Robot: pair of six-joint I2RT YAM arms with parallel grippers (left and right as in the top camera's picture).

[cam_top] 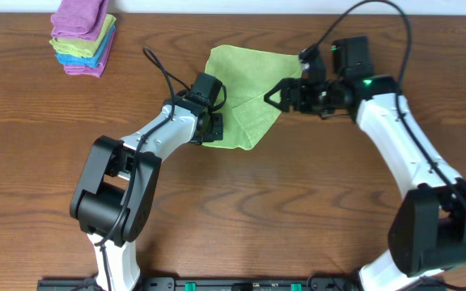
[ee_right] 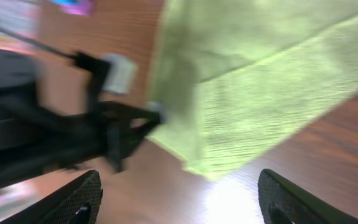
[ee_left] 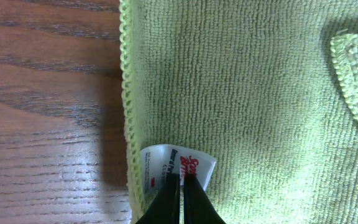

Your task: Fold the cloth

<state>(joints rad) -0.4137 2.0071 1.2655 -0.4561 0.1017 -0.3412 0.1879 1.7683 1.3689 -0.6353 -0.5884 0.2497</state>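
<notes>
Jaws first: left gripper (ee_left: 181, 194) was fully closed, with its fingertips together over the lower edge of the white tag (ee_left: 178, 165). The tag sat right at the hemmed edge of the cloth (ee_left: 247, 112). From the wrist view I couldn't tell whether tag or fabric was actually pinched between the tips or just pressed under them.

Right gripper (ee_right: 179, 179) was wide open. Its fingers (ee_right: 86, 193) stood far apart at the bottom corners of its own view, nothing between them. That view was blurred.

Cloth position: the lime-green piece lay on the tabletop (cam_top: 298, 210) in the far half, roughly centred left to right, with one corner pointing toward the near edge. It was partly folded. A flap was doubled over on the right side, and the flap's corner showed at the top right of the left wrist view.

Overhead: the left gripper was at the cloth's left edge, near its near-left corner. The right gripper's tips were over the cloth's right edge, jaws facing it. I couldn't tell if they touched.

A stack of folded cloths (cam_top: 83, 36) in purple, green and blue sat at the far-left corner of the tabletop, well apart from the green one.
</notes>
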